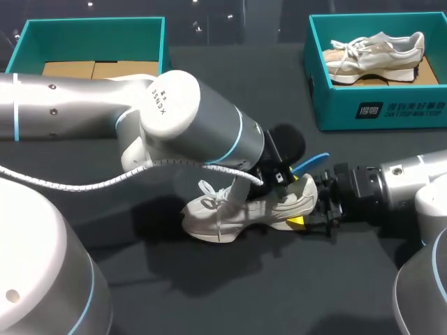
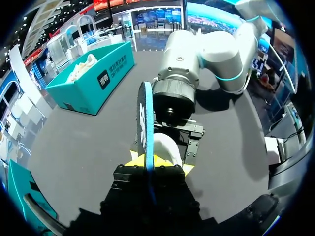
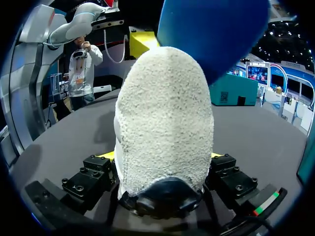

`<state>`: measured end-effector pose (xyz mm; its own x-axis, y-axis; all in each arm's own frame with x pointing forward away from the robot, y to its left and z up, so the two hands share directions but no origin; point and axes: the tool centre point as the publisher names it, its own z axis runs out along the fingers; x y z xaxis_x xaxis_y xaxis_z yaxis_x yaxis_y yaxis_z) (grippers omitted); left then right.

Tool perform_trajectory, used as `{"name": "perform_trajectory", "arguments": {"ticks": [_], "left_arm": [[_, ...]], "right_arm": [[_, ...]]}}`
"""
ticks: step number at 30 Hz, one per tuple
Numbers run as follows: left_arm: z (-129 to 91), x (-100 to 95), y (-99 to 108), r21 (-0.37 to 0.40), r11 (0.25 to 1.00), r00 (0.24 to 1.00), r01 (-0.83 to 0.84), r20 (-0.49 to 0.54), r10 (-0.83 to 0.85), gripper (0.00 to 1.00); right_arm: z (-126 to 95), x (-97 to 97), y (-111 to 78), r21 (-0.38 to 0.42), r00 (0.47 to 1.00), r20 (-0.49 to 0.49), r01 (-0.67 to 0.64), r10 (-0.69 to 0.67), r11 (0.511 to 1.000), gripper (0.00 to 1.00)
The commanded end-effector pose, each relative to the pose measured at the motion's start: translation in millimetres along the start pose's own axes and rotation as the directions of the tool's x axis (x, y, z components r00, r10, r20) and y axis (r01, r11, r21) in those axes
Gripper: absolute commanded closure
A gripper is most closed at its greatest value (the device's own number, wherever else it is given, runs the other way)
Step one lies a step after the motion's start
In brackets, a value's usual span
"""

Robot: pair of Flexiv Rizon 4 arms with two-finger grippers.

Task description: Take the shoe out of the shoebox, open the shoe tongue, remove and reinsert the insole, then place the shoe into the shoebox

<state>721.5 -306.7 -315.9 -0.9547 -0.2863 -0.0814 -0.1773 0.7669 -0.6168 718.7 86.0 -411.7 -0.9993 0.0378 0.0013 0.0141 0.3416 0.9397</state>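
Across table [image 1: 230, 293]: two shoes [image 1: 237, 209] [image 1: 380, 52], two shoeboxes [image 1: 91, 31] [image 1: 377, 108]

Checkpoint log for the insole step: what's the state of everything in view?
white lace-up sneaker: out of its box, on the black table, heel clamped
blue foam insole: on edge, sticking up above the heel
left gripper: shut on insole
right gripper: shut on sneaker heel
left teal shoebox: open, no shoe
right teal shoebox: open, second sneaker inside
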Motion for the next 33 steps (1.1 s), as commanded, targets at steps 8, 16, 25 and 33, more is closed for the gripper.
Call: {"name": "perform_trajectory", "arguments": {"ticks": [8,16,25,33], "left_arm": [[0.4,-4.7,-0.3,-0.012,1.000,1.000,0.012,-0.008,-0.012,0.88],[9.1,-2.0,6.5,-0.023,1.000,1.000,0.010,0.013,-0.009,0.72],[4.1,-6.8,-2.4,-0.008,0.999,0.998,0.053,-0.022,-0.054,1.00],[-28.3,-5.8,-33.7,0.011,0.991,0.973,0.133,-0.190,-0.129,1.00]], "right_arm": [[1.4,0.4,-0.2,0.003,1.000,0.000,0.000,0.000,1.000,1.00],[1.4,0.4,-0.2,0.003,1.000,0.000,0.000,0.000,1.000,1.00],[1.4,0.4,-0.2,0.003,1.000,0.000,0.000,0.000,1.000,1.00],[1.4,0.4,-0.2,0.003,1.000,0.000,0.000,0.000,1.000,1.00]]}}
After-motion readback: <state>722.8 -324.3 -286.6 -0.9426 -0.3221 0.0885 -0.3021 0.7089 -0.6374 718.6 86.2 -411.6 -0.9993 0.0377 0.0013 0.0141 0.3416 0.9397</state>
